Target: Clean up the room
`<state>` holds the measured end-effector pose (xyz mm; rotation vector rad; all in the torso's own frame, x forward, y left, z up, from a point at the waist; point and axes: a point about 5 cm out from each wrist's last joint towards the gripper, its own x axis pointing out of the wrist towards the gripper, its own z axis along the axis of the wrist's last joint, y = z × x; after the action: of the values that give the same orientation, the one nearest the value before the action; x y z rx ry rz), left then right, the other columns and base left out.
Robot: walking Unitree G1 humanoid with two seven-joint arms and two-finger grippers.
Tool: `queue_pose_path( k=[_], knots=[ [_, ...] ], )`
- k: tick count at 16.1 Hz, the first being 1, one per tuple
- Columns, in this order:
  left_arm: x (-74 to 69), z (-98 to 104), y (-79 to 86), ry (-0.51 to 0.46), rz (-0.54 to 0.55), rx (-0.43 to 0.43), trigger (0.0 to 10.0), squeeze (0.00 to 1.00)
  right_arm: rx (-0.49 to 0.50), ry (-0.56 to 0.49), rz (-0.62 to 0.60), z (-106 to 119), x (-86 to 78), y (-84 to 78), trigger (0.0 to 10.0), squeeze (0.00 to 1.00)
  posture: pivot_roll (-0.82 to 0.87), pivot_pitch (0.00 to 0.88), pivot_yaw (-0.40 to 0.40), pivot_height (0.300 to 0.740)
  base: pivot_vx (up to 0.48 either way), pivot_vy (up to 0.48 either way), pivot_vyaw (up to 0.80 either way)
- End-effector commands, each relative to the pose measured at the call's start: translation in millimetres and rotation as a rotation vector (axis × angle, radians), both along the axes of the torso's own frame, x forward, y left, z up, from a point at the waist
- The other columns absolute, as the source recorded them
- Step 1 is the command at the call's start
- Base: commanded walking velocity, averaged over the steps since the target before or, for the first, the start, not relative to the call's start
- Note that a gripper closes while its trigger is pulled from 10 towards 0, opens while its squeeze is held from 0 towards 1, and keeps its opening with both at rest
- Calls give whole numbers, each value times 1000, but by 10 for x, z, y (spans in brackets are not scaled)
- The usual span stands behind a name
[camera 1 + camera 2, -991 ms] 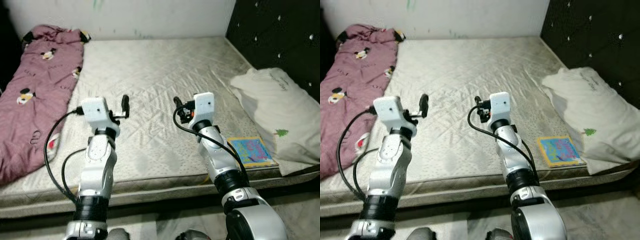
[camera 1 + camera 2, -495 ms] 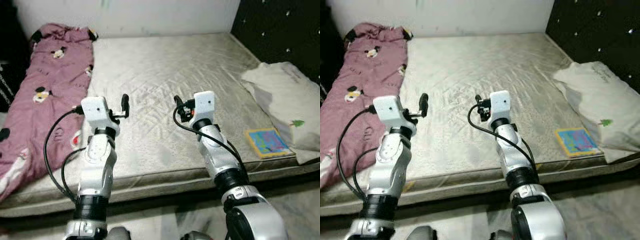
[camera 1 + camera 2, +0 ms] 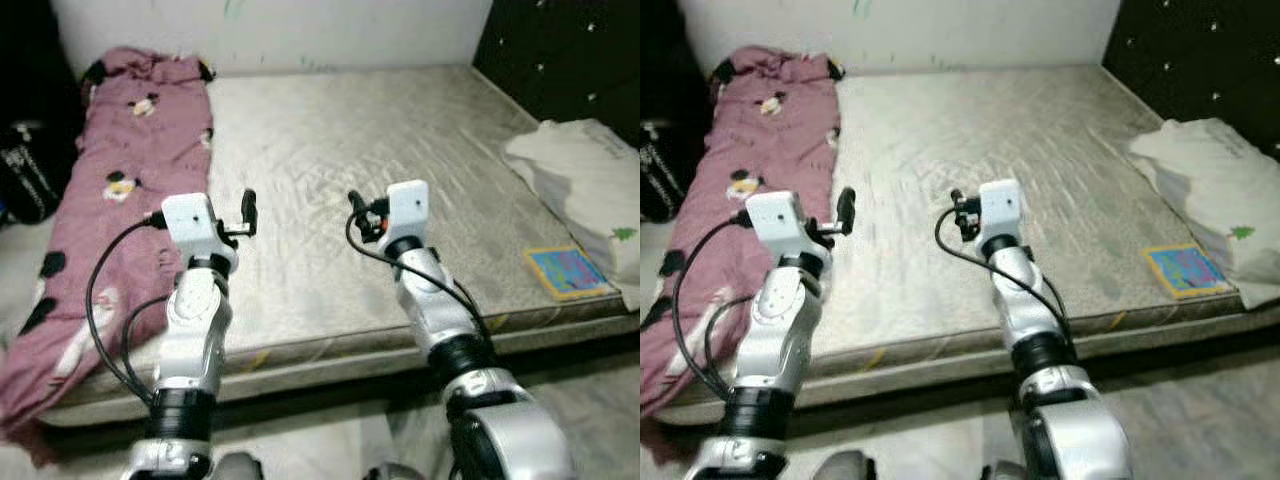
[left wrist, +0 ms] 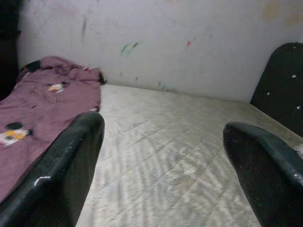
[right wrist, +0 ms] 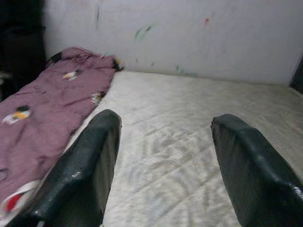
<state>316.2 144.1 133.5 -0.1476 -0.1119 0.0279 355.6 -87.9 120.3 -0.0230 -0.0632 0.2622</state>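
The mattress [image 3: 400,150] lies before me, a soft pink cartoon-print blanket [image 3: 110,210] slumped along its left side, limp and light; I'd pinch a bunched fold. My left gripper [image 4: 165,156] and right gripper [image 5: 163,156] hover spread, empty.

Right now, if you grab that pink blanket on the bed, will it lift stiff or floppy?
Probably floppy: the pink blanket lies crumpled and drapes over the mattress edge, so it should sag and trail. It looks bulky, so one claw may lift only a fold. Both claws, left and right, hover open.
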Motion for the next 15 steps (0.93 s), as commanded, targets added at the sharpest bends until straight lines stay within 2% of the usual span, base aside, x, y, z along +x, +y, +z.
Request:
queue_pose_path(
  k=[1,13,15],
  knots=[
    [15,27,32,-6,13,-1,10000,0,-1,-18,13,65,26,43,10000,0,48,0,-9,740,0,480,0],
    [21,11,13,15,6,-7,10000,0,-10,-17,19,57,29,44,10000,0,46,0,-11,740,0,480,0],
    [14,35,16,-13,6,-6,10000,0,-10,-16,20,52,27,48,10000,0,46,0,-10,740,0,390,0]
  ],
)
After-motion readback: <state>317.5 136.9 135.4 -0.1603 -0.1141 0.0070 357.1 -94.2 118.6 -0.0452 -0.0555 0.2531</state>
